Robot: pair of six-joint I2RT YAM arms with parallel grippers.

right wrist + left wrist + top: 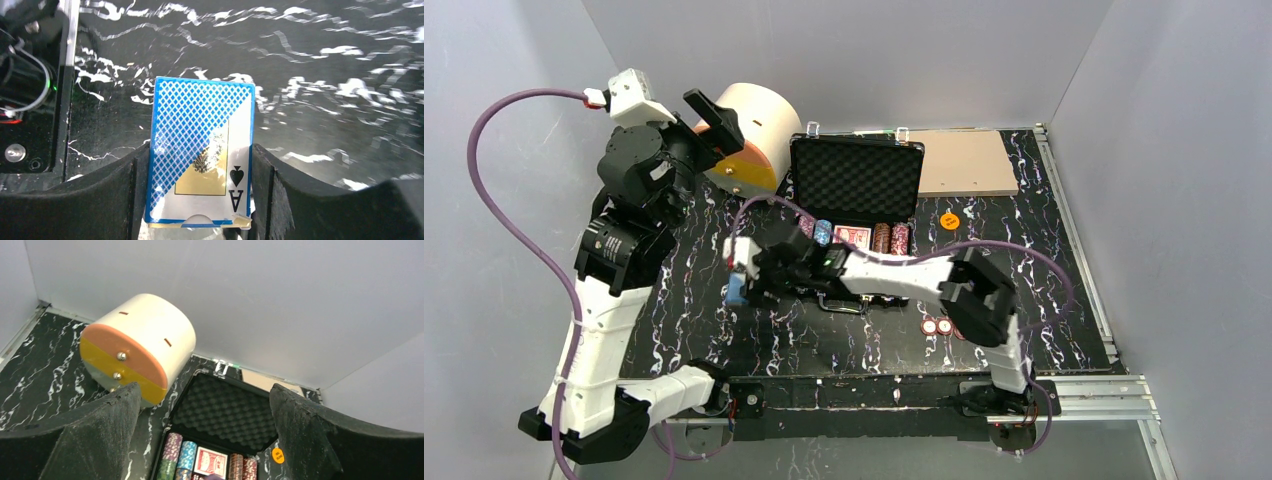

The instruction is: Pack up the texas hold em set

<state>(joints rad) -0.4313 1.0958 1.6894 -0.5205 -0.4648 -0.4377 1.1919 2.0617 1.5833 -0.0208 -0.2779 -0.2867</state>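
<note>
The right tool (199, 150) is clenched on the blue deck (195, 130), held on end over the counter (325, 75) left of the open case (856, 180). The deck is best kept square and lifted over the case's near wall to sit beside the red deck (852, 236). Round buttons (937, 326) lie loose in front; farther off, the left tool (205, 405), released and empty, hangs before the cream cylinder (145, 345).

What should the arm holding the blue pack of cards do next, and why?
Probably lift the blue card deck slightly and carry it toward the open briefcase. The right gripper has a finger against each side of the deck, which sits out over the table, left of the case. The red deck and chips already lie inside.
</note>
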